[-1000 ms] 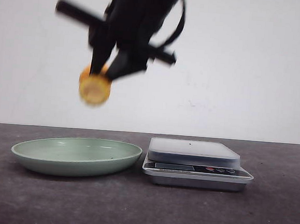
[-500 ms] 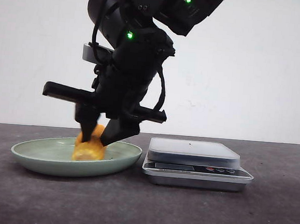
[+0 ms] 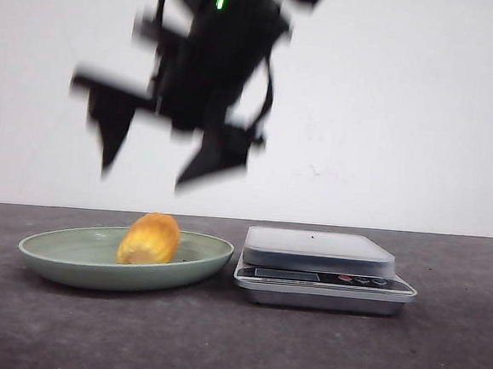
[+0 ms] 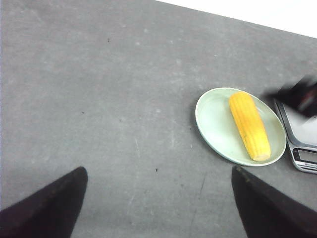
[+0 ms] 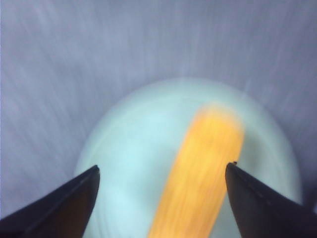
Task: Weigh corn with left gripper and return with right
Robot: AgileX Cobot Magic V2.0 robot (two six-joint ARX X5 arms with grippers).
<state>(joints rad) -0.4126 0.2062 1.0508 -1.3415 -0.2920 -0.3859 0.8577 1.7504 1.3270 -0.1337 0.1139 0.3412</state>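
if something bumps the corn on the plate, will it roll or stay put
The corn is a round cob lying on its side, so it would probably roll sideways if nudged. The green plate has a shallow raised rim, which may stop it. It looks stiff, and its ribbed kernels should give fingers some grip.

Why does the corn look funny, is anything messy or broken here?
Nothing looks broken or spilled. The corn lies on its side inside the green plate, beside the scale, whose top is bare. The right pincer is open above the plate; it only looks smeared because the picture is blurry.
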